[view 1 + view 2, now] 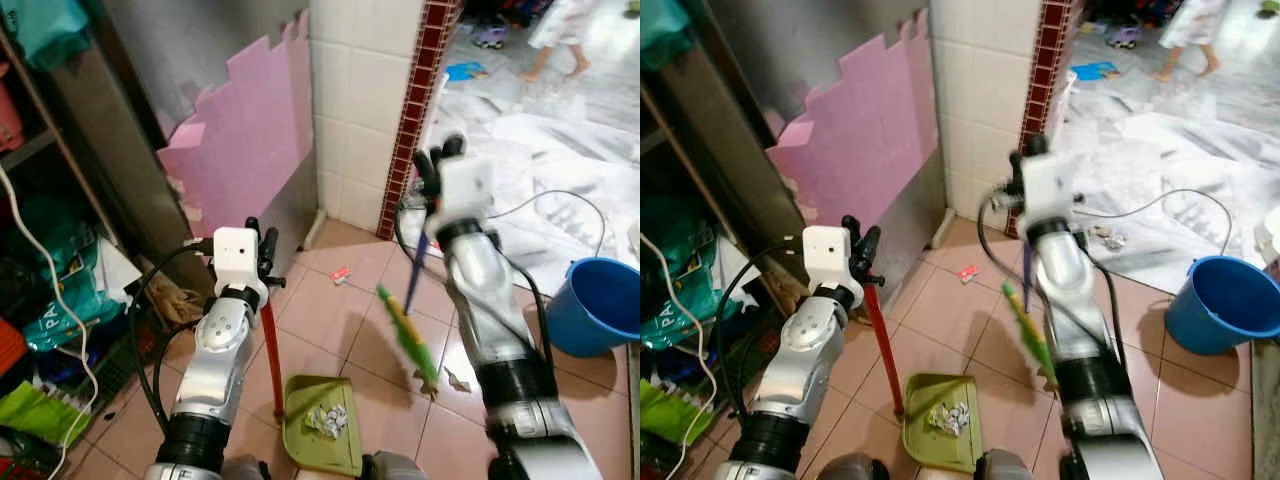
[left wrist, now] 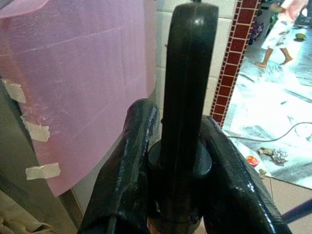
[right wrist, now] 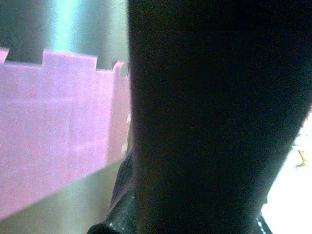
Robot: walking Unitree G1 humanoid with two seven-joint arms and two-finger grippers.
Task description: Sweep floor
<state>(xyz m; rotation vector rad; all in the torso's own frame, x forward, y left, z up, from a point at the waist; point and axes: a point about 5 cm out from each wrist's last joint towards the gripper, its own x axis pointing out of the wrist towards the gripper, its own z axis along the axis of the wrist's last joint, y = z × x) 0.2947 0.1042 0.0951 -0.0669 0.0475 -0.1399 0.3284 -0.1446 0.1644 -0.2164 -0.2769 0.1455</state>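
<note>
gripping the dustpan (image 1: 322, 424) handle, left claw (image 1: 266, 250) clamps tight; right claw (image 1: 437, 163) blurred, its grip on broom (image 1: 408, 330) unclear.

A pink foam sheet (image 1: 245, 135) is leaning against the grey wall at ten o'clock, with tape strips (image 2: 43, 171) holding its edge. A white tiled pillar (image 1: 360, 110) with a red-brown tile border (image 1: 413, 110) is standing at twelve o'clock. A blue bucket (image 1: 595, 305) is sitting at three o'clock. White marble (image 1: 540, 150) is covering the floor at one o'clock, where a person (image 1: 560, 35) is walking barefoot. Cluttered shelves (image 1: 40, 300) are showing at nine o'clock.
</note>
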